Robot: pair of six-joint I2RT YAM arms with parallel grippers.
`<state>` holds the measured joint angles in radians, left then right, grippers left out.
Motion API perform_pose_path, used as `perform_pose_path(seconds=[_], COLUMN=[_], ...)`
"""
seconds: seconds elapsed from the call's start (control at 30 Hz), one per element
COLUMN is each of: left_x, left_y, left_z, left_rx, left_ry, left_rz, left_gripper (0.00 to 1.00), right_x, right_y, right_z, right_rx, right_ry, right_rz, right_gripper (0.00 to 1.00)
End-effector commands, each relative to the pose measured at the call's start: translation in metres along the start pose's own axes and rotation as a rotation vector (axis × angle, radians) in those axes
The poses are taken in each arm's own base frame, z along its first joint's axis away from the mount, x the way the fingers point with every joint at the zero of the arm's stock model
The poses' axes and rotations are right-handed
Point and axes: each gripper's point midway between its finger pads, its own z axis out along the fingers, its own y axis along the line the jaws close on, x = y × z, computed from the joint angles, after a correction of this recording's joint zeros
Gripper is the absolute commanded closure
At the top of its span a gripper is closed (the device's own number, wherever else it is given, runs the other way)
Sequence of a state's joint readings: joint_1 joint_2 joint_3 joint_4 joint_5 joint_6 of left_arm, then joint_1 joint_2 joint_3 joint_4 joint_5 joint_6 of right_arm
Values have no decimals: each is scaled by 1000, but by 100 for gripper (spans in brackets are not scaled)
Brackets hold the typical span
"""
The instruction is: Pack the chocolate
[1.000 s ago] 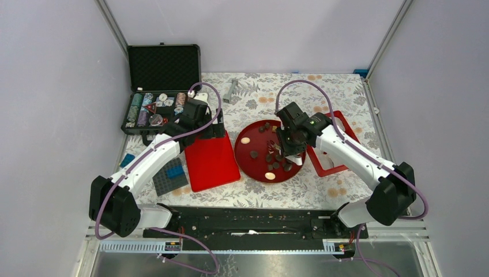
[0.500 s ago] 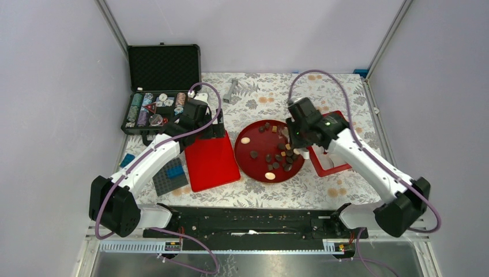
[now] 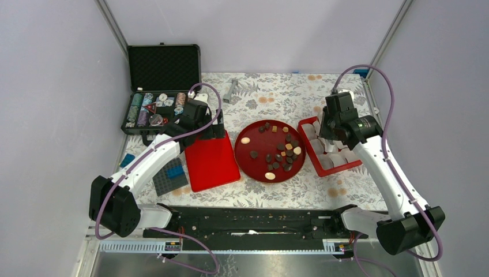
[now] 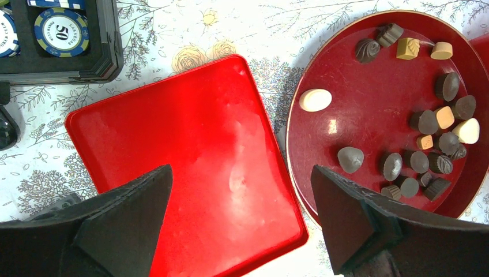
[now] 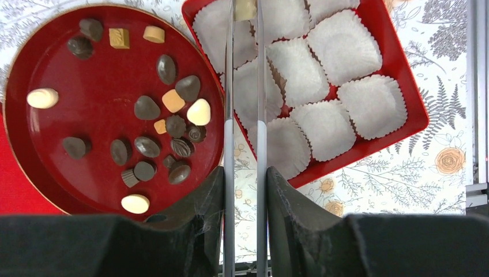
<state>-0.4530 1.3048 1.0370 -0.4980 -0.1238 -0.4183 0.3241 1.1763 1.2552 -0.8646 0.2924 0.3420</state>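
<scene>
Many small chocolates (image 3: 281, 151), dark brown, tan and cream, lie on a round red plate (image 3: 242, 151); they also show in the right wrist view (image 5: 147, 108) and the left wrist view (image 4: 425, 122). My right gripper (image 5: 245, 173) is shut on thin metal tongs (image 5: 229, 86). The tong tips hold a tan chocolate (image 5: 245, 8) over a red box (image 5: 412, 98) of white paper cups (image 5: 340, 49). In the top view the right gripper (image 3: 330, 124) is above that box (image 3: 340, 168). My left gripper (image 4: 242, 173) is open and empty above a flat red lid (image 4: 184, 138).
An open black case of poker chips (image 3: 155, 109) stands at the back left. A dark studded baseplate with blue bricks (image 3: 171, 175) lies left of the red lid (image 3: 210, 161). A small grey object (image 3: 230, 89) lies at the back.
My right arm has moved from over the round plate to the right, over the red box, with the tongs. The left arm has not moved.
</scene>
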Motion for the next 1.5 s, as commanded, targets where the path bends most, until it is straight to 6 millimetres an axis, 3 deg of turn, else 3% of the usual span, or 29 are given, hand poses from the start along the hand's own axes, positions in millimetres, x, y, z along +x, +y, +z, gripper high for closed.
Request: perform_pose_path(seconds=[0.0,0.3,0.5,0.87,1.03,1.1,1.27,1.47], left_x=[-16,-15,-17,-19,-20,-20,-19,-25], left_y=[-5,-5,-6,-6,-4,-6,-6,-19], left_z=[-1,2,2,-2,-6,-7,-8,-13], left_rx=[20,15,17,15,13,21,24,88], left_ry=[-57,-53,-54,-57,-66,-60,-59,-55], left_rz=[-6,-12,-15,-10,-3,-2,-6,-11], left_gripper=[1,1,1,1,1,1,1,1], right_x=[-4,8,11,10,11,10,-1,-22], right_y=[7,23,22,21,20,19,19,41], right_z=[10,36,47,48,44,41,21,-14], right_rx=[-23,-81,-59,-54,-56,-54,-84,-218], right_ry=[-23,33,49,47,42,35,-12,-75], right_rz=[17,-28,-41,-54,-49,-43,-27,-10], right_gripper=[89,86,76,58,57,58,73,93])
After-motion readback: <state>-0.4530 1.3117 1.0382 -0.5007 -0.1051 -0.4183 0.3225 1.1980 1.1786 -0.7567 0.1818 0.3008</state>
